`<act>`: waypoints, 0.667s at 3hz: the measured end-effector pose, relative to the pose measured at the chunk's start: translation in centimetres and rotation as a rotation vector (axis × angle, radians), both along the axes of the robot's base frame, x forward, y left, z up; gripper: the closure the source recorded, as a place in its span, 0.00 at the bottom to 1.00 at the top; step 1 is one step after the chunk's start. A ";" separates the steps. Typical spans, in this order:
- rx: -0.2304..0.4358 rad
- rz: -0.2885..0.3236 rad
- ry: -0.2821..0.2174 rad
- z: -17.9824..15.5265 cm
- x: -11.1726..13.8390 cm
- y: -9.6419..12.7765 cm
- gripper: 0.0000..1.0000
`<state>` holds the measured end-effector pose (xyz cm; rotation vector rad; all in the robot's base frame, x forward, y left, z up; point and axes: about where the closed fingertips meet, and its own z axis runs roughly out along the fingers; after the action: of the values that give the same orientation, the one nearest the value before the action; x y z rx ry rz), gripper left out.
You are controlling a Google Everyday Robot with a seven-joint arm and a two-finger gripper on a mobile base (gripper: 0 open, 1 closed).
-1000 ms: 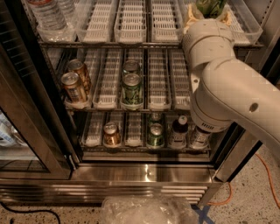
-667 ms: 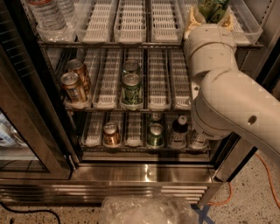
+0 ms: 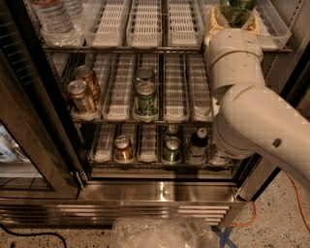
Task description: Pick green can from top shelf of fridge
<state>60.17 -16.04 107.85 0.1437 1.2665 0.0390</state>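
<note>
The green can, dark green with pale streaks, stands at the right end of the top shelf, at the upper edge of the view. My gripper reaches up into the fridge, and its cream fingers sit close against both sides of the can. My white arm covers the right side of the racks below. The can's top is cut off by the frame.
Clear water bottles stand at the top shelf's left end. The middle rack holds brown cans and stubby green cans. The lower rack holds more cans and a dark bottle. The open glass door is at left, and a plastic bag lies on the floor.
My arm's wrist and elbow have shifted slightly lower in the view. The green can stays between the fingers at the top right.
</note>
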 end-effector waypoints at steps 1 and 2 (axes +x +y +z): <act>-0.004 0.025 -0.089 1.4 -1.2 0.4 1.00; -0.021 0.048 -0.162 2.9 -1.8 1.0 1.00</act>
<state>58.39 -15.04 110.78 0.0904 1.1085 0.0772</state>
